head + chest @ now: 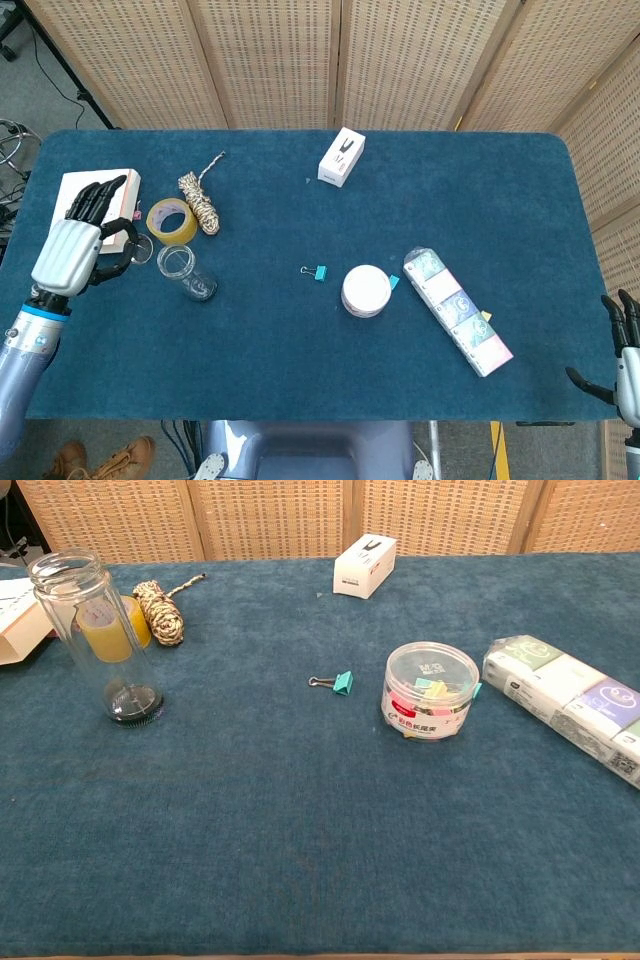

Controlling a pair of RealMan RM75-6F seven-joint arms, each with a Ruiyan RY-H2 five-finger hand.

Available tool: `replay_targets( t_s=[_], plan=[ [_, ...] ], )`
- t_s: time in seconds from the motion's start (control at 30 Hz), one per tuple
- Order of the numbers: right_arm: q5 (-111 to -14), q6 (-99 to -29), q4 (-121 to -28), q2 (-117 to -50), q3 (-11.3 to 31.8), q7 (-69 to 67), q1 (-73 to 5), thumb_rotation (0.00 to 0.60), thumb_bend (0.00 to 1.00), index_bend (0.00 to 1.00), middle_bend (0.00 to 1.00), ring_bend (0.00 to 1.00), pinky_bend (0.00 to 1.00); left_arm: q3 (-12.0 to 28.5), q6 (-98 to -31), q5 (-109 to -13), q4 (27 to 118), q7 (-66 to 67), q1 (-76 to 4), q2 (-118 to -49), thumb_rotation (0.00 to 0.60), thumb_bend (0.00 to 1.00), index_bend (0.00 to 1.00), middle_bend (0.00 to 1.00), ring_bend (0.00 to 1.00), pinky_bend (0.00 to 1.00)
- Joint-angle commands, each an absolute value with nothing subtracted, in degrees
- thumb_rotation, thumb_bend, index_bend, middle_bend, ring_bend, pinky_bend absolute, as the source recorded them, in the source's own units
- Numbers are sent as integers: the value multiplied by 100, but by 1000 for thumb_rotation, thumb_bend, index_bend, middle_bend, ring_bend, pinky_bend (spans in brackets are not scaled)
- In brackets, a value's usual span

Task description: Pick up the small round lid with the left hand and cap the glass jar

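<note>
Right hand at the table's near right edge, fingers apart and empty, left hand pinching the small round clear lid just left of the upright open glass jar, yellow tape roll beyond.

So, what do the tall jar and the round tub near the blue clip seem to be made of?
The jar looks like clear, glossy glass: the yellow tape roll shows through its wall and its rim glints. The round tub seems thin transparent plastic, since colored contents show through its side; its lid looks clear too.
</note>
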State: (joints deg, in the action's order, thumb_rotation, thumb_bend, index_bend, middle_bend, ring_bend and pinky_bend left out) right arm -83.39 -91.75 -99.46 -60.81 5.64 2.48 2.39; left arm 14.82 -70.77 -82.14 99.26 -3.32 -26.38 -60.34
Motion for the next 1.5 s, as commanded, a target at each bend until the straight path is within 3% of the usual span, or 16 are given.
replay_targets(
  t_s=[0.03, 0.33, 1.5],
  plan=[
    [-8333, -9168, -9938, -6074, 568, 238, 237, 600, 0, 37, 0, 0, 0, 1575, -7037, -8123, 10104, -154, -2768, -5997, 600, 503, 617, 0, 0, 0],
    [-8322, -9167, -9934, -6072, 574, 242, 238, 600, 0, 36, 0, 0, 0, 1511, -6582, -7638, 9937, -20, -3058, -6386, 600, 503, 617, 0, 0, 0],
    [-8325, -9192, -9936, -6061, 593, 224, 242, 600, 0, 32, 0, 0, 0, 1209, -6384, -7491, 9460, -164, -3194, -6794, 600, 503, 617, 0, 0, 0]
  ],
)
